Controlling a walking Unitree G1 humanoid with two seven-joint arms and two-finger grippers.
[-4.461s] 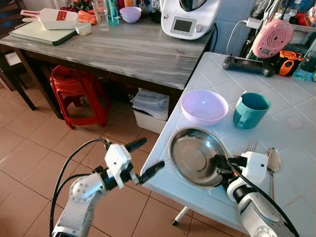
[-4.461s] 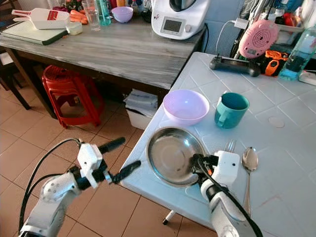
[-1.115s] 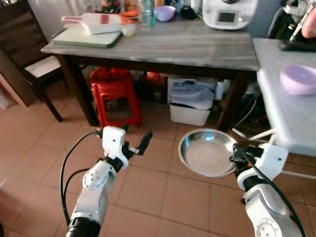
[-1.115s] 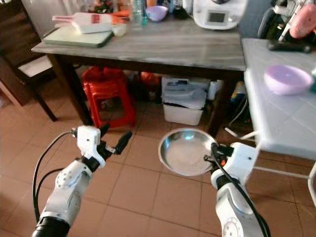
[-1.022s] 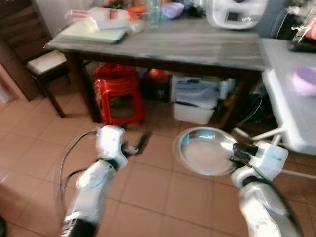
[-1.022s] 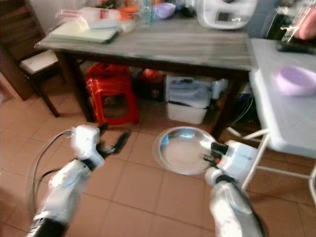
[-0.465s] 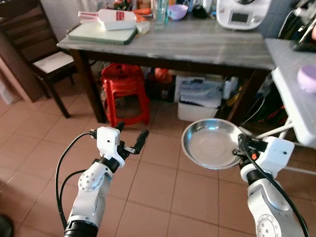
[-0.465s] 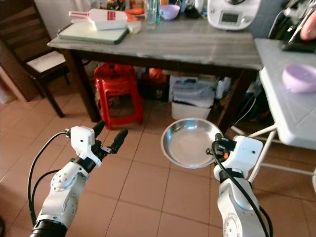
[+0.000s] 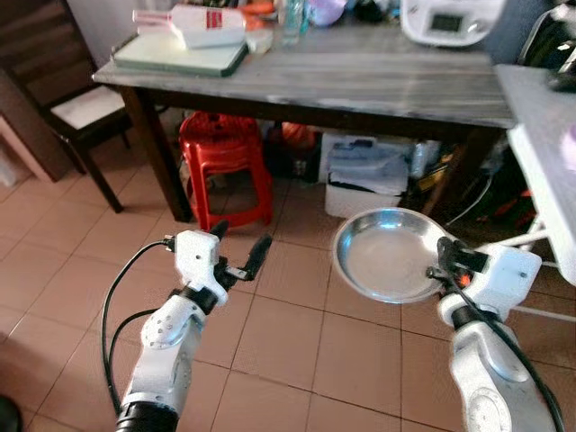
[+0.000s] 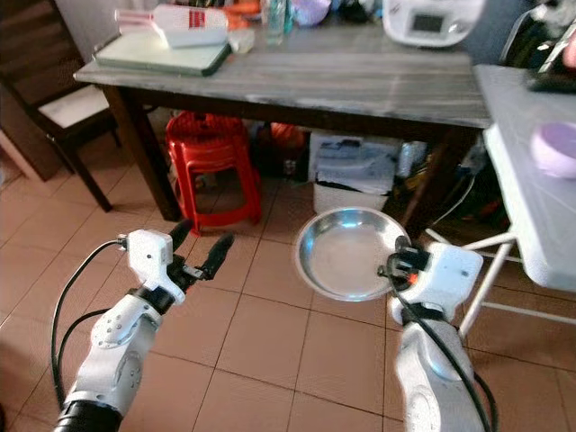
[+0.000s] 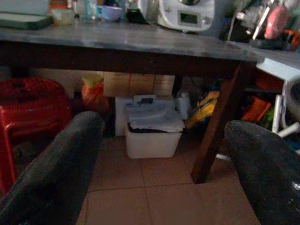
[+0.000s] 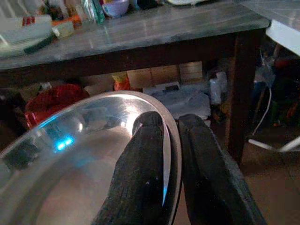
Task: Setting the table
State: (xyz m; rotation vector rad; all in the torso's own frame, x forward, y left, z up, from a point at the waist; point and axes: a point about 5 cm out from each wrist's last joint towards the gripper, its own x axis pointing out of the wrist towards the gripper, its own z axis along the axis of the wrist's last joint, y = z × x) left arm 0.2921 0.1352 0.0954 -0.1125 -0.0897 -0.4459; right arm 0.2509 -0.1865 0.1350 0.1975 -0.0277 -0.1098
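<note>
One steel plate (image 9: 389, 254) had left the white surface (image 9: 547, 157), pinched by the right gripper (image 9: 438, 267) mid-frame; left gripper (image 9: 238, 261) spread (carrying toward the wooden surface (image 9: 360, 72), probably).

At the right edge, the purple bowl (image 10: 559, 148) is cut off. The appliance (image 9: 450, 18) is cropped by the top edge. Items at the counter (image 9: 360, 76) top are clear enough to identify.

worktop (image 9: 360, 76): grey wood, dark legs | red stool (image 9: 222, 144): under worktop | white bin (image 9: 369, 180): under worktop, beside stool | dark chair (image 9: 63, 99): at worktop's end | white appliance (image 9: 450, 18): on worktop | floor (image 9: 288, 333): terracotta tiles
</note>
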